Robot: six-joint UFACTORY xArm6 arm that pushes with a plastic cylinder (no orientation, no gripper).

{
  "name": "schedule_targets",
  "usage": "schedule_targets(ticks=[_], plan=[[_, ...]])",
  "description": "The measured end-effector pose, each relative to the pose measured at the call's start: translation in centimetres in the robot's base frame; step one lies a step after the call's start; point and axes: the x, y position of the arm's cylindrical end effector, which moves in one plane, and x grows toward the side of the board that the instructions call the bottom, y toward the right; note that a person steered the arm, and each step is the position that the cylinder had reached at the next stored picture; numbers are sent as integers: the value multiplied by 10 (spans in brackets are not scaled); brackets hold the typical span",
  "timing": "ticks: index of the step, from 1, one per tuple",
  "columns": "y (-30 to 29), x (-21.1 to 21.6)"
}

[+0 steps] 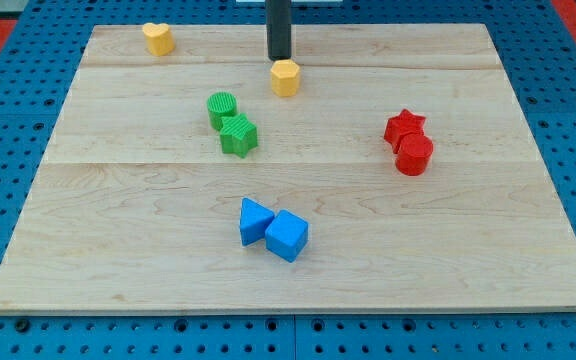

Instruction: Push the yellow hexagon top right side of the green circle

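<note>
Gripper talk does not apply on this rig: you have no jaws to open, close or clamp, only a straight dark rod, and my tip (280,58) rests just at 12 o'clock of the yellow hexagon (285,77), touching it or very nearly so; which of the two cannot be told. That hexagon already lies at roughly 2 o'clock of the green circle (222,108), near it but apart, so you may judge the task close to done. Standing behind the block as it does, the tip looks placed to nudge it toward the view's bottom, which would tighten the hexagon in beside the circle. Watch the green star-like block (238,135), which touches the circle at its 5 o'clock; push too far and you would disturb the pair. Elsewhere on the wooden surface (488,250), a yellow heart (158,38) sits at 10 o'clock, a red star (404,127) and red cylinder (414,154) touch at 3 o'clock, and two blue blocks (273,230) touch at 6 o'clock, all well clear of your path.
</note>
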Motion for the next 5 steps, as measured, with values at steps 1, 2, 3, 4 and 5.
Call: schedule_targets(ticks=[1,2,3,4,5], plan=[[15,17],[57,22],[81,27],[44,26],[35,28]])
